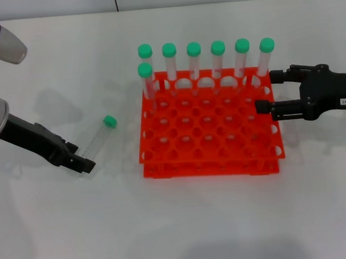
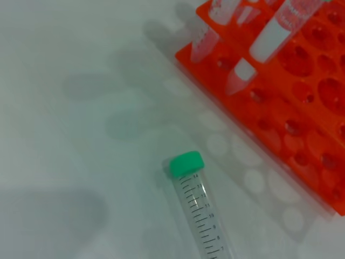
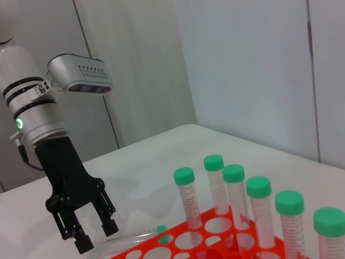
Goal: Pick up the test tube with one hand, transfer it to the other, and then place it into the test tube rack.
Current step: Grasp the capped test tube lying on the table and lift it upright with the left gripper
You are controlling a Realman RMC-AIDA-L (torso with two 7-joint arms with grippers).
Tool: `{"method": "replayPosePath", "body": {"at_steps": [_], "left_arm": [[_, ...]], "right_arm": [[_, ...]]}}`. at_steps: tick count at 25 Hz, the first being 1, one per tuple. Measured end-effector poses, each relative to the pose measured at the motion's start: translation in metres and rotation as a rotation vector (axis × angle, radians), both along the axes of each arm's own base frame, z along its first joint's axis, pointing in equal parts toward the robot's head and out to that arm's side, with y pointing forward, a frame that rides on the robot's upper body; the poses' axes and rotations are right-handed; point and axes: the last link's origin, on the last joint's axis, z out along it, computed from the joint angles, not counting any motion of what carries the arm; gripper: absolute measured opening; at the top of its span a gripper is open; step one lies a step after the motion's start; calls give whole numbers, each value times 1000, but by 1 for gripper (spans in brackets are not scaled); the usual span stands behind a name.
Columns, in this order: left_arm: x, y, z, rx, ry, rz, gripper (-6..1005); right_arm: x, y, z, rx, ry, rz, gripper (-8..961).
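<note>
Lying flat on the white table [image 1: 180,225], the test tube [image 1: 99,137] sits well to the left of the rack [image 1: 209,129], its green cap pointing toward the rack's far left corner and its clear graduated body running away from it.

Items you have in view:

- Rack: orange-red, two tiers, grid of round holes, standing mid-table.
- Standing tubes [image 1: 194,65]: seven green-capped ones upright in the rack; six fill the far row, one stands just in front of that row's left end.
- Left gripper [image 1: 79,161]: black, on a silver wrist with a green ring light. It is down beside the table at the loose tube's bottom end, left of the rack. The right wrist view shows its two fingers [image 3: 81,240] spread apart with the tube's end between them, nothing clasped.
- Right gripper [image 1: 265,92]: black with a small white label, reaching in level at the rack's right edge, near the far right corner. Its two fingers stand apart and hold nothing.
</note>
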Motion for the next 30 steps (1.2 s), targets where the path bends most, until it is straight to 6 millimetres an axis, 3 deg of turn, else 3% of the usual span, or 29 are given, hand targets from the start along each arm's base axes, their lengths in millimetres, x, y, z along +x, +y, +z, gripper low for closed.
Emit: {"method": "replayPosePath", "body": {"at_steps": [17,23,30], "left_arm": [[-1,0,-2,5,0,2,589],[-1,-1,-3,2,-2,4,509],[-2,-2,-4,3,-3,7,505]], "right_arm": [[2,-2,-1,-2,-1,-6,833],[3,-2,-1,-5,0,-9,832],[4,-3,-2,-8,2,-16,831]]}}
